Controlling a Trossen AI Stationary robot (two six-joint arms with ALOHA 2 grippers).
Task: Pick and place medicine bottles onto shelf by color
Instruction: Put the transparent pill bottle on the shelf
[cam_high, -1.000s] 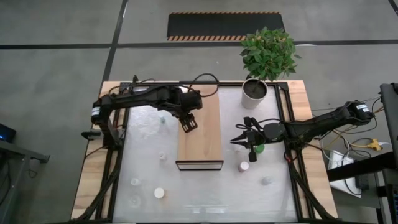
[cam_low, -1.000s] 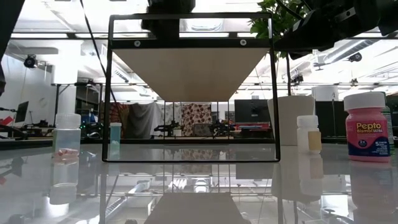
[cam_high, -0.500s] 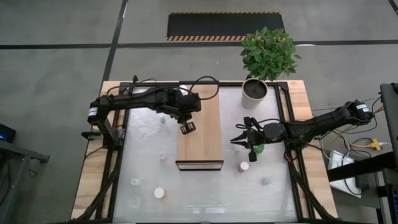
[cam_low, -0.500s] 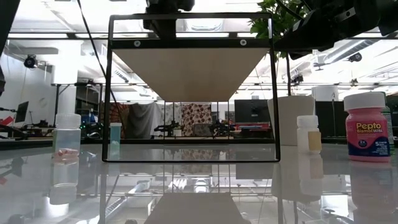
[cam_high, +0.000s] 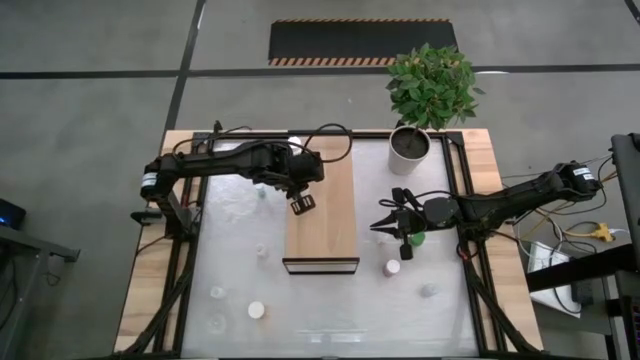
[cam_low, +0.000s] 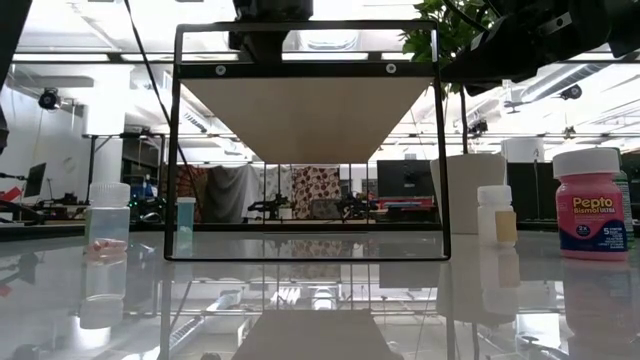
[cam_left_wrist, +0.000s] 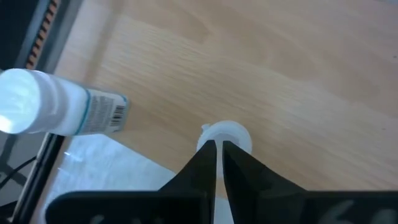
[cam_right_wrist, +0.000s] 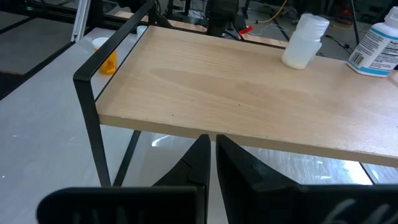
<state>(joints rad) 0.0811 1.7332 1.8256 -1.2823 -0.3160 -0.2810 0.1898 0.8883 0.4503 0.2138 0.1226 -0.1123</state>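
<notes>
The light-wood shelf (cam_high: 325, 225) stands on a black frame at the table's middle. On it stand a small white bottle (cam_right_wrist: 303, 40) and a bigger labelled white bottle (cam_left_wrist: 56, 112). My left gripper (cam_high: 301, 205) is over the shelf's left part, shut, its tips right above the small bottle's cap. My right gripper (cam_high: 380, 225) is shut and empty, level beside the shelf's right edge (cam_right_wrist: 249, 134). A green-topped bottle (cam_high: 417, 240) stands on the table close by the right arm. My left gripper's shut fingers point down over the small white bottle's cap (cam_left_wrist: 231, 132). Whether they touch it I cannot tell. The bottle stands upright on the shelf.
Several small bottles stand on the white table left of the shelf (cam_high: 261, 252) and near the front left (cam_high: 256, 310). Two more stand to the right (cam_high: 393, 267), (cam_high: 428, 290). A pink Pepto bottle (cam_low: 592, 205) shows in the low view. A potted plant (cam_high: 409, 145) is at the far right.
My left gripper has shut its fingers above the shelf and stayed almost in place over the small white bottle. The right arm and the bottles have kept still.
</notes>
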